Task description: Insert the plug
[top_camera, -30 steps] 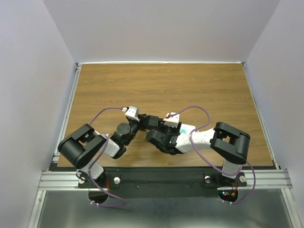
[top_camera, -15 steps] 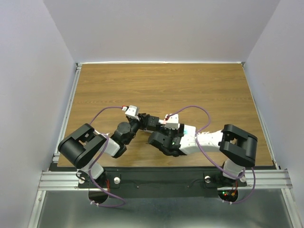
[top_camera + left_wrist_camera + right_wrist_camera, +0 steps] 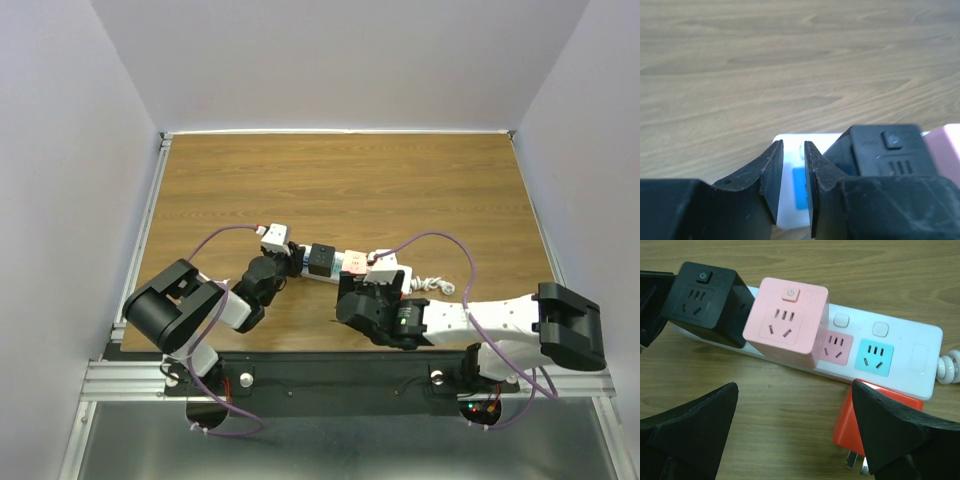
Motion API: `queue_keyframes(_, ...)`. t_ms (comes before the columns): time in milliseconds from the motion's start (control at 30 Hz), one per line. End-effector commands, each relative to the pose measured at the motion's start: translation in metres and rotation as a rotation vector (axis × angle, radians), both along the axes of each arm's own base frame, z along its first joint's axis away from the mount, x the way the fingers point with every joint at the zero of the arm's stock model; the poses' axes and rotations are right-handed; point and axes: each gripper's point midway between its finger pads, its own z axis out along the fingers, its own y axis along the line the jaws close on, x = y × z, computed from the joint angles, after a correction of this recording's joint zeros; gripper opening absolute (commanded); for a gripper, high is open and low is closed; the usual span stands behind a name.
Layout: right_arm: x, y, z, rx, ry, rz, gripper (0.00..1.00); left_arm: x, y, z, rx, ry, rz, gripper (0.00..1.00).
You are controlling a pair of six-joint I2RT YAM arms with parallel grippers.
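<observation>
The white power strip (image 3: 920, 365) lies on the wooden table. A black cube plug (image 3: 702, 295) and a pink cube plug (image 3: 787, 320) stand seated in it, side by side (image 3: 352, 262). A red plug (image 3: 875, 412) lies on its side against the strip's near edge, prongs showing. My right gripper (image 3: 795, 440) is wide open over bare table just short of the strip, its right finger (image 3: 900, 440) partly covering the red plug. My left gripper (image 3: 793, 143) sits over the strip's left end (image 3: 790, 200), jaws a narrow gap apart. Whether it pinches the strip I cannot tell.
Free pink (image 3: 835, 347) and light-blue (image 3: 874, 357) sockets show right of the pink cube. A coiled white cable (image 3: 432, 285) leaves the strip's right end. Purple arm cables loop above the table, and metal rails edge its sides.
My right gripper has opened wide and drawn back toward the near edge, leaving the pink cube seated in the strip. The left gripper has stayed in place.
</observation>
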Motion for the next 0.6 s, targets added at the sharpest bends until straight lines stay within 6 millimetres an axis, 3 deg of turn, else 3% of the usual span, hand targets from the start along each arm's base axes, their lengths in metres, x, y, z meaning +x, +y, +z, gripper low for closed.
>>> queue_keyframes(0, -0.008, -0.025, -0.013, -0.019, 0.017, -0.065, 1.0, 0.0, 0.01, -0.004, 0.032, 0.007, 0.031, 0.36)
queue_keyframes(100, -0.015, -0.052, -0.014, 0.01, 0.024, -0.164, 1.0, -0.001, 0.01, -0.002, 0.023, 0.004, 0.032, 0.51)
queue_keyframes(133, -0.015, -0.058, -0.016, 0.042, 0.022, -0.197, 1.0, -0.001, 0.01, 0.0, 0.017, 0.002, 0.032, 0.62)
queue_keyframes(300, -0.015, -0.069, -0.011, 0.086, -0.004, -0.22, 1.0, -0.004, 0.014, 0.019, -0.011, -0.026, 0.041, 0.86)
queue_keyframes(333, -0.014, -0.071, -0.009, 0.088, -0.013, -0.225, 1.0, -0.005, 0.015, 0.033, -0.039, -0.055, 0.044, 0.87)
queue_keyframes(500, -0.004, -0.085, 0.027, 0.124, -0.142, -0.261, 1.0, -0.026, 0.016, 0.059, -0.095, -0.116, 0.009, 0.88)
queue_keyframes(567, -0.003, -0.091, 0.039, 0.136, -0.173, -0.264, 1.0, -0.043, 0.003, 0.069, -0.111, -0.137, -0.04, 0.88)
